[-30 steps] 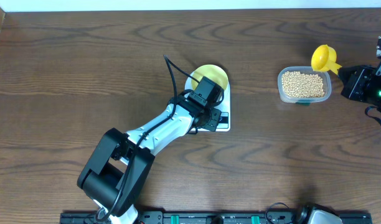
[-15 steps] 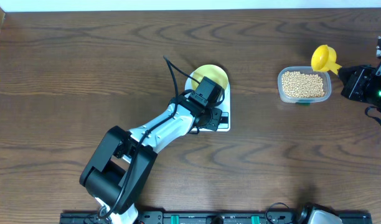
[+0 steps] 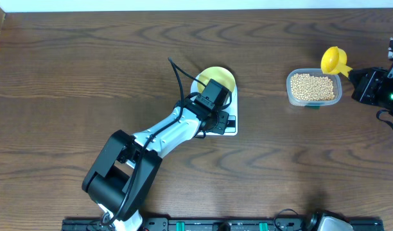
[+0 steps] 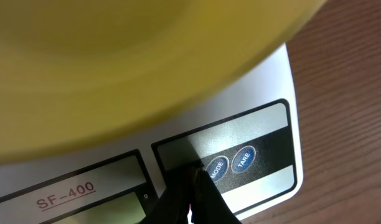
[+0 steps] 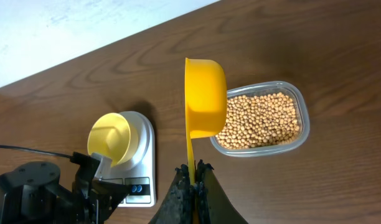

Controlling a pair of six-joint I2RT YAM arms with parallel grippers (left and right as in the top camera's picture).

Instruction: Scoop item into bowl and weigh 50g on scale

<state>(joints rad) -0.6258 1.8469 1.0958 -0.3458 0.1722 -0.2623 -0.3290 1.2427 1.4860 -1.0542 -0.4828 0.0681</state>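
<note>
I read the step in hand as setting up the flat white kitchen scale (image 4: 265, 87) before any scooping. The small round pale yellow bowl (image 4: 116, 62) already sits on its platform, and from the right wrist view I see nothing in it.

To do this well, I want the reading zeroed with the bowl on. That calls for the round blue TARE button (image 4: 243, 158), not the round blue MODE button (image 4: 216, 167) beside it. My left gripper (image 4: 192, 177) has its tip on the dark panel at the left edge of MODE, so I would shift it right, past MODE, before pressing. I would then press straight down and lightly, so the scale does not slide on the brown wooden table (image 5: 340, 50), and lift fully clear so the arm puts no load on it. The bowl's rim overhangs close above the panel, so I must not nudge it.

The left fingers are pressed together into one point and hold nothing. I cannot tell whether the tip is touching the panel or hanging just over it.

My right gripper (image 5: 192, 177) pinches the thin handle of the bright yellow plastic scoop (image 5: 205, 96), which is turned on its side. It hangs high above the clear plastic tub (image 5: 296, 106). All the small tan-beige beans (image 5: 259, 121) lie in that tub, well apart from the scale.
</note>
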